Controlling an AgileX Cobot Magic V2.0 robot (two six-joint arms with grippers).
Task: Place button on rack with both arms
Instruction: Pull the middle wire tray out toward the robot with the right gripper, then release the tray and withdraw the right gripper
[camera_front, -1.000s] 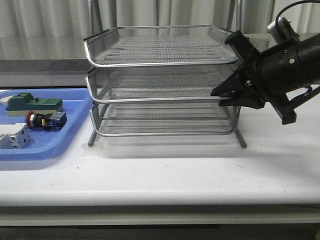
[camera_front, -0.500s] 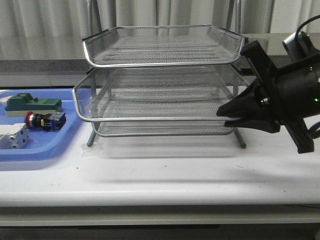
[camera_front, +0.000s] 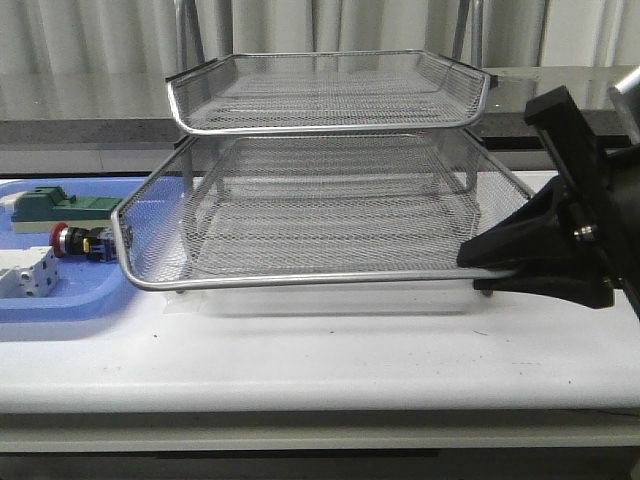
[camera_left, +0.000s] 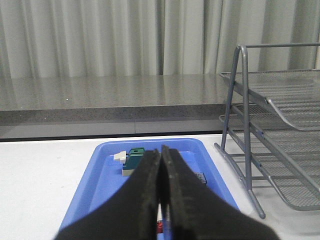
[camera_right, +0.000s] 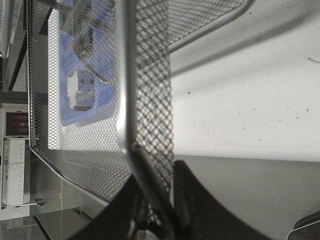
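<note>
The rack (camera_front: 330, 128) is a silver three-tier mesh tray stand at the table's middle. Its middle tray (camera_front: 300, 280) is slid far out toward the front. My right gripper (camera_front: 478, 260) is shut on that tray's right front corner; in the right wrist view (camera_right: 155, 200) the rim runs between the fingers. The button (camera_front: 75, 241), with its red cap, lies in the blue tray (camera_front: 60, 300) at the left. My left gripper (camera_left: 161, 150) is shut and empty above that tray (camera_left: 100, 175). A red bit (camera_left: 160, 226) shows below its fingers. The left gripper is out of the front view.
A green block (camera_front: 60, 207) lies at the blue tray's back, also seen in the left wrist view (camera_left: 134, 159). A white-grey terminal block (camera_front: 25, 275) lies at its front left. The rack's legs (camera_left: 245, 150) stand right beside the blue tray. A grey ledge and curtains are behind.
My right gripper has moved toward the front and right, pulling the middle tray out from under the top tray. The button and the blue tray have not moved.
</note>
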